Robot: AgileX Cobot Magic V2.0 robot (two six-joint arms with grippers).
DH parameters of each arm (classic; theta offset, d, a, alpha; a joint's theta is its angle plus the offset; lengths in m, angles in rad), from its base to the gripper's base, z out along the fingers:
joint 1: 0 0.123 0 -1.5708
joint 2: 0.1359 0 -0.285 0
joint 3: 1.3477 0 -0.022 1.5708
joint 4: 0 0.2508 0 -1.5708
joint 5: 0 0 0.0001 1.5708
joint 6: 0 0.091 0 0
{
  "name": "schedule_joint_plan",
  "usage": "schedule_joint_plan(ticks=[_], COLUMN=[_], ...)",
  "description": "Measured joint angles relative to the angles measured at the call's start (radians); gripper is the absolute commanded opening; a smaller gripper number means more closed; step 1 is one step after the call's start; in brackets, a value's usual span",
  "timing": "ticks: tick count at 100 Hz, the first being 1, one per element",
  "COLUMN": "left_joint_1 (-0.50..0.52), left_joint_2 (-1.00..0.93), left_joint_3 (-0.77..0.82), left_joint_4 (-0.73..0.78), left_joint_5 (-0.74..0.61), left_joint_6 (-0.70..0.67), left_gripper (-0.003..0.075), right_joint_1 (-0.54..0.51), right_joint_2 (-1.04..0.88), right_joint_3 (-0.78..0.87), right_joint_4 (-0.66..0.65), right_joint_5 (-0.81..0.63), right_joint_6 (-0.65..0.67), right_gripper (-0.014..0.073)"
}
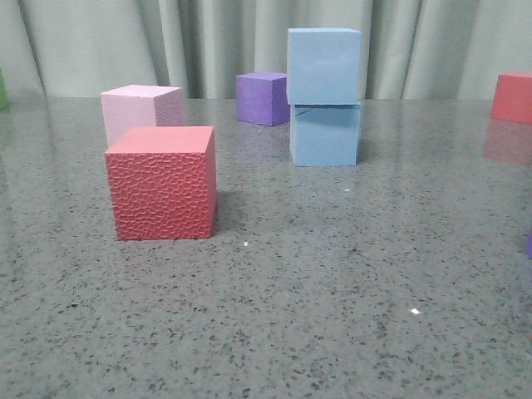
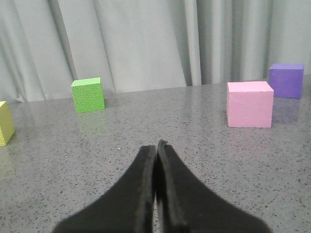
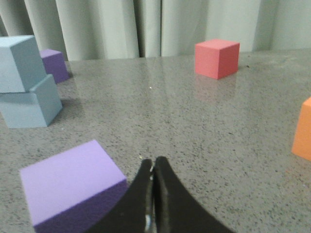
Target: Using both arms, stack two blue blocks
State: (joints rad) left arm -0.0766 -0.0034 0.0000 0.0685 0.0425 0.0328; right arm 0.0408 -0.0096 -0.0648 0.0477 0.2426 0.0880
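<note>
Two light blue blocks stand stacked at the back centre of the table: the upper block (image 1: pixel 324 66) rests on the lower block (image 1: pixel 325 135), turned slightly against it. The stack also shows in the right wrist view, upper block (image 3: pixel 17 63) on lower block (image 3: pixel 31 104). My left gripper (image 2: pixel 156 145) is shut and empty, low over the bare table, far from the stack. My right gripper (image 3: pixel 153 162) is shut and empty, beside a purple cube (image 3: pixel 73 187). Neither gripper shows in the front view.
A red cube (image 1: pixel 162 183) stands front left with a pale pink cube (image 1: pixel 140 112) behind it, and a purple cube (image 1: pixel 263 98) behind the stack. Another red cube (image 1: pixel 512 97) is far right. A green cube (image 2: pixel 88 94), yellow cube (image 2: pixel 5 123) and orange cube (image 3: pixel 302 128) stand around.
</note>
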Motion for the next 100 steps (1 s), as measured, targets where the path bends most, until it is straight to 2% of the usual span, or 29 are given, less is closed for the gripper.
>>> schedule_joint_plan(ticks=[46, 100], left_joint_1=[0.000, 0.000], left_joint_2=[0.000, 0.000], left_joint_3=[0.000, 0.000], left_joint_4=[0.000, 0.000], left_joint_5=[0.000, 0.000], left_joint_6=[0.000, 0.000], left_gripper=[-0.0019, -0.0019], right_joint_1=[-0.022, -0.022], right_joint_2=[0.000, 0.000], right_joint_3=[0.090, 0.092], right_joint_4=[0.013, 0.007], right_joint_5=[-0.123, -0.131], right_joint_6=[0.000, 0.000], right_gripper=[-0.0068, -0.0068])
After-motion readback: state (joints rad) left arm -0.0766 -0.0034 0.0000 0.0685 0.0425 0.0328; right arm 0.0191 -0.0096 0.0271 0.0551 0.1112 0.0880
